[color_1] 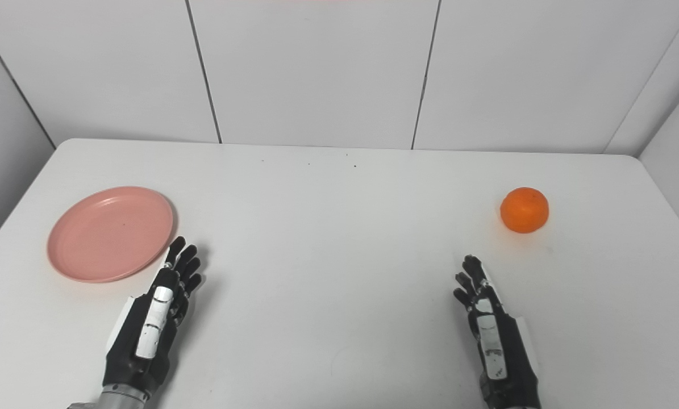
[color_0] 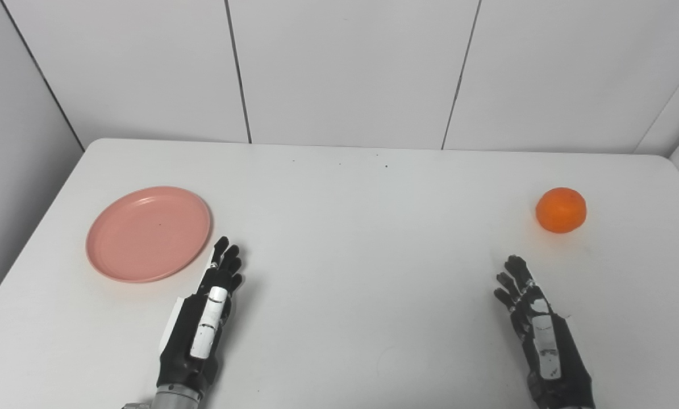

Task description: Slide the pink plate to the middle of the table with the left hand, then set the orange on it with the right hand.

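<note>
Left hand [color_0: 203, 324]: held low over the near left of the table, fingers extended and slightly apart, nothing held; fingertips just beside the plate's near-right rim.
Right hand [color_0: 538, 329]: likewise extended, empty, fingers apart, near the orange but not touching it.
Pink plate [color_0: 148, 233]: one, flat on the table's left side.
Orange [color_0: 561, 210]: one, at the right side.
Table [color_0: 362, 227]: white, bare between plate and orange.
Wall panels [color_0: 345, 68]: white, behind the table.
</note>
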Available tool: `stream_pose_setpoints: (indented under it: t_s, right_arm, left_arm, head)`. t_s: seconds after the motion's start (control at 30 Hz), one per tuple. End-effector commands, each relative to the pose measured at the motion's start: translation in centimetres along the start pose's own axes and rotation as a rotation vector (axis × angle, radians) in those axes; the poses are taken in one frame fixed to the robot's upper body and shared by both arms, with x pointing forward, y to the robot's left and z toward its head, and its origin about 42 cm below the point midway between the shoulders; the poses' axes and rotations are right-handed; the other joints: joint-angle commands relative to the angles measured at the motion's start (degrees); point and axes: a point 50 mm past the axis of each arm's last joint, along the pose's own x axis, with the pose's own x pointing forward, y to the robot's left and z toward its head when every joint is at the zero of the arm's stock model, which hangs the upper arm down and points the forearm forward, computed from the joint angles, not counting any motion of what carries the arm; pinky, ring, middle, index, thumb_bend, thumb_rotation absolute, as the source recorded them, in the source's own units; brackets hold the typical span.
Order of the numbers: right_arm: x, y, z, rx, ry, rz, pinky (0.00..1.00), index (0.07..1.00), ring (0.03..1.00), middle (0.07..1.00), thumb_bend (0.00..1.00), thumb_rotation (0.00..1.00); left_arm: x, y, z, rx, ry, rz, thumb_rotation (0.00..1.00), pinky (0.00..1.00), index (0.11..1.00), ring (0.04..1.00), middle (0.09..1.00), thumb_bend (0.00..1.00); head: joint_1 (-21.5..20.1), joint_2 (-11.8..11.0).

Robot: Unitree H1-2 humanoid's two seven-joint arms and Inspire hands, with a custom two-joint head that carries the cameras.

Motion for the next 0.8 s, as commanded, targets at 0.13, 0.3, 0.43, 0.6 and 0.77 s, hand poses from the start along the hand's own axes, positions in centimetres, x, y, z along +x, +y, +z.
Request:
stream_pose_setpoints:
  t_s: [0.13,0.3,0.43,0.6,0.77]
  right_arm:
    - [-1.3,-1.8,-2.4,-0.016,0.131,-0.029,0.96,0.949,0.953,0.972,0.75,1.0]
    - [-1.1,-2.6,-2.7,-0.009,0.14,-0.027,0.99,0.963,0.971,0.981,0.72,1.0]
    - [-0.7,-3.5,-3.0,-0.013,0.135,-0.028,0.99,0.971,0.971,0.986,0.73,1.0]
    - [-0.4,-4.2,-3.7,0.01,0.133,-0.022,1.0,0.982,0.981,0.996,0.71,1.0]
    - [-0.2,-4.7,-4.1,0.006,0.14,-0.018,1.0,0.988,0.988,1.0,0.7,1.0]
  left_arm:
    - [-3.1,1.7,-1.4,0.096,0.042,-0.004,0.9,1.0,1.0,1.0,0.998,0.64]
    - [-2.8,1.0,-1.7,0.083,0.04,0.011,0.89,1.0,1.0,1.0,0.989,0.68]
    - [-2.4,0.0,-1.1,0.034,0.003,0.033,0.85,1.0,1.0,0.997,0.983,0.7]
    - [-0.9,-1.2,1.2,-0.005,-0.084,0.051,0.86,1.0,1.0,0.969,0.965,0.76]
    - [0.7,-1.2,3.4,-0.006,-0.151,0.058,0.88,1.0,1.0,0.966,0.966,0.83]
  head:
    - [2.8,-0.8]
    - [8.2,-2.3]
    - [11.9,-3.7]
    - [14.8,-5.6]
    - [16.7,-6.9]
